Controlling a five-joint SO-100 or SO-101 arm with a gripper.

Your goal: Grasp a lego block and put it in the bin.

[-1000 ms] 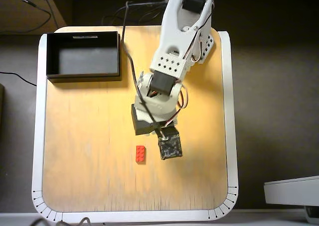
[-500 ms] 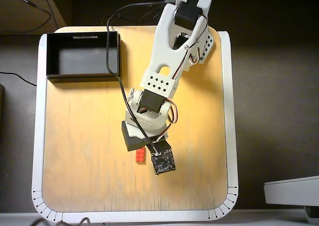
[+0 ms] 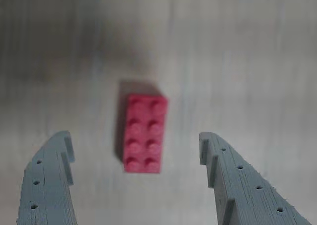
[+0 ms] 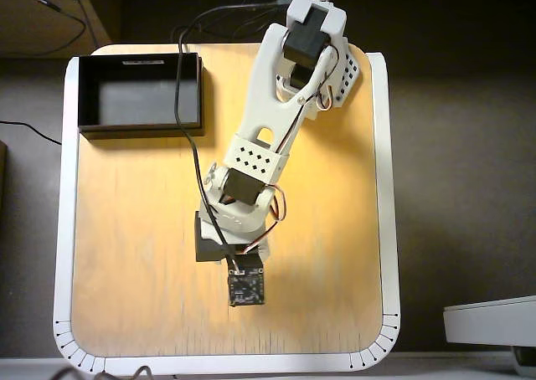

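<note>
moved: arm swung down and left since a second ago, now covering the brick from overhead
hand [image 3: 136, 178]: spread wide, gripping nothing
brick [image 3: 143, 133]: flat on the table [image 4: 126, 246], between the fingers, touching neither
bin [image 4: 139, 95]: far corner, well apart

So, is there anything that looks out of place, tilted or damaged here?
Nothing stands out. In the wrist view the lego block lies flat on the table, studs up, between the open claw fingers and touching neither. In the overhead view the arm hides it; the bin sits upright and empty at the table's far left corner.
</note>
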